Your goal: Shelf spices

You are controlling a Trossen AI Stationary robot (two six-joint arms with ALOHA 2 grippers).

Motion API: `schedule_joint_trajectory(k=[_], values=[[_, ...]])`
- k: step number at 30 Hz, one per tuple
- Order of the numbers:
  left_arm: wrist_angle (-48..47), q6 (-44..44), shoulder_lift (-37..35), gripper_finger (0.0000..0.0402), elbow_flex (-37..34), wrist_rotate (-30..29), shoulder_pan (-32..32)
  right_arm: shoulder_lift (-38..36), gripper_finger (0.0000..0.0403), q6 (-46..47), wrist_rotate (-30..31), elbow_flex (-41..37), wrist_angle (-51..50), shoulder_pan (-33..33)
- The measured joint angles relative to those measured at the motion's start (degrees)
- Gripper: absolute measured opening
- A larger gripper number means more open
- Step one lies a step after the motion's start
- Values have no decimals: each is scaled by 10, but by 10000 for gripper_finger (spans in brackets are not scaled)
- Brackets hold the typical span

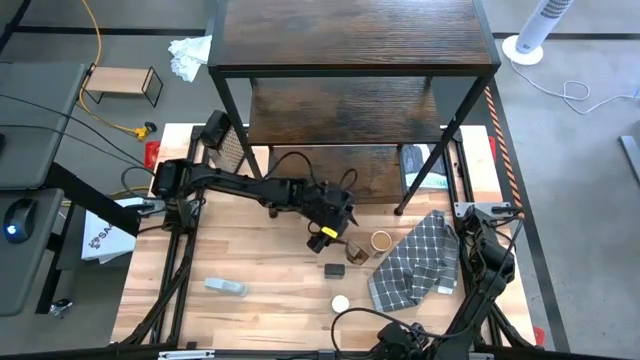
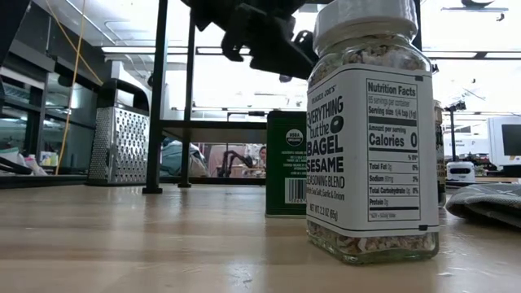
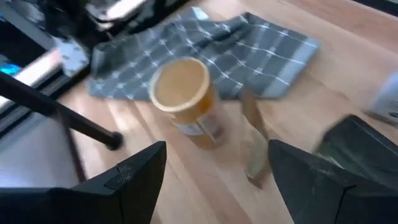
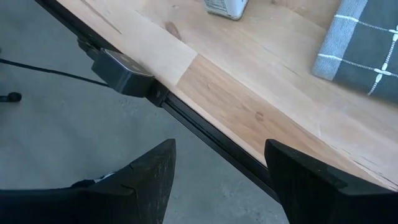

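High view: left pincer (image 1: 322, 238) is hanging over the counter's (image 1: 260, 270) middle, just in front of the shelf (image 1: 345, 60), which is standing across the counter's far edge. Its fingers look apart, holding nothing. The tan-lidded brown jar (image 1: 381, 242) is standing just beside it, touching or nearly touching the grey checked cloth (image 1: 420, 262). A small dark jar (image 1: 334, 269) is sitting nearer the front edge, the white-capped jar (image 1: 341, 303) nearer still. A clear flat plastic object (image 1: 226, 287) is lying toward the front left. Right pincer is parked off the front edge, not clearly visible here.

Low view: white-capped jar (image 2: 373, 130), labelled bagel sesame seasoning, is filling the foreground; a green tin (image 2: 286, 163) is standing behind it, a box grater (image 2: 119, 145) far left. Left arm is hanging dark above.

Left wrist view: the two fingers (image 3: 134, 171) are spread wide with the tan-lidded brown jar (image 3: 186, 102) upright beyond them, cloth (image 3: 205, 53) just behind it. A slim tan item, too blurred to name, is lying beside the jar.

Right wrist view: right pincer (image 4: 217, 180) is open and empty, hovering past the counter's front edge (image 4: 249, 118) over the floor.

Risks, as I judge them: the picture is blurred, though the arm is moving only slowly; a finger could be clipping the jar's lid and tipping it onto the cloth. Closing off-centre could be squirting the round jar sideways into the slim item. Lifting toward the shelf, the arm could be striking the black frame.
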Motion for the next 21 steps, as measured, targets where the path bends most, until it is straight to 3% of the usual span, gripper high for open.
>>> schedule_joint_trajectory(k=[7, 21], values=[[7, -19, 19, 280, -2, 28, 5, 0, 243, 1, 0, 0, 0, -1], [35, -34, 39, 280, -2, 29, 0, 0, 243, 0, -4, 0, 7, -3]])
